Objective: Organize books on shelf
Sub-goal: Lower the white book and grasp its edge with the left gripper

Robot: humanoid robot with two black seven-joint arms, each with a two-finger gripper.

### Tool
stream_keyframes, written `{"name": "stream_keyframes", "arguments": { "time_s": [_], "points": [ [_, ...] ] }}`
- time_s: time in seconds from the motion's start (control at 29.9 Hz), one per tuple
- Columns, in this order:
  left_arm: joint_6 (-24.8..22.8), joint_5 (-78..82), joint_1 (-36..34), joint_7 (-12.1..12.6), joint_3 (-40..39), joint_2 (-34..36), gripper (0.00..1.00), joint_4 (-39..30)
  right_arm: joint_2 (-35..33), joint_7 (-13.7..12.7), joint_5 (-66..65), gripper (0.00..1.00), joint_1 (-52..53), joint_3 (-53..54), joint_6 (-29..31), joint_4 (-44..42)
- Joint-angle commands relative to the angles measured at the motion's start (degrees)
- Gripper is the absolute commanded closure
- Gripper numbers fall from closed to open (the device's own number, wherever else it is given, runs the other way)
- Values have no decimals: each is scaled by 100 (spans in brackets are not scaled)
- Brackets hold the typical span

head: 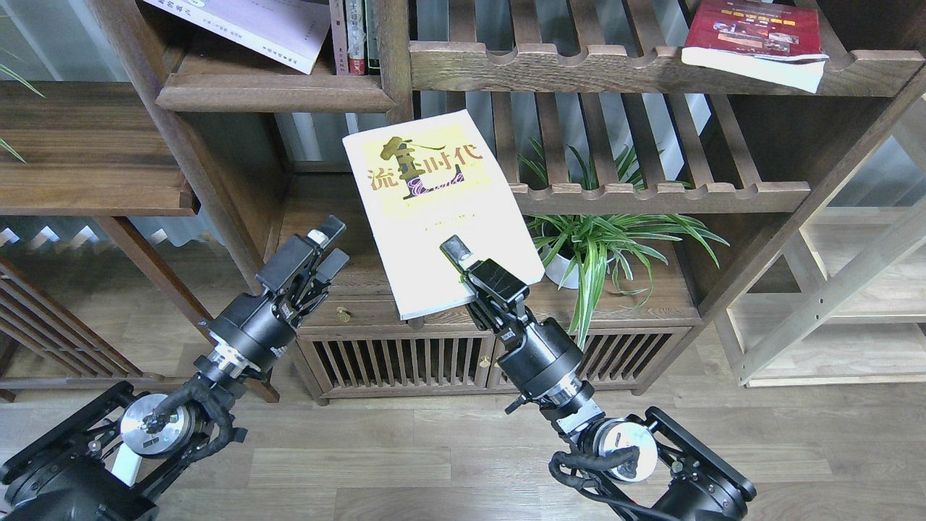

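Observation:
My right gripper (pixel 459 265) is shut on the lower edge of the white and pale-yellow book (pixel 438 206) and holds it tilted in the air in front of the bookcase. My left gripper (pixel 323 248) is open and empty, a little to the left of the book and apart from it. A pale lavender-white book (pixel 253 25) leans on the solid dark-brown shelf (pixel 268 92) at the top left, next to a few upright books (pixel 354 36). The dark red book (pixel 752 36) lies on the slatted rack at the top right.
Two slatted racks (pixel 651 195) fill the right half of the bookcase. A potted spider plant (pixel 593 246) stands on the low cabinet (pixel 405 358) to the right of the held book. A pale wood rack (pixel 832 289) stands at the right and a dark side shelf (pixel 87 159) at the left.

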Motion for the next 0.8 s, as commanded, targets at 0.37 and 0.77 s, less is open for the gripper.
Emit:
{"name": "stream_keyframes", "arguments": {
  "time_s": [0.37, 0.77],
  "points": [
    [0, -96, -284, 5, 97, -43, 5, -42, 0, -10, -37, 98, -57, -213, 0, -33],
    [0, -482, -434, 232, 818, 167, 9, 29, 0, -27, -213, 98, -215, -425, 0, -50]
  ]
}}
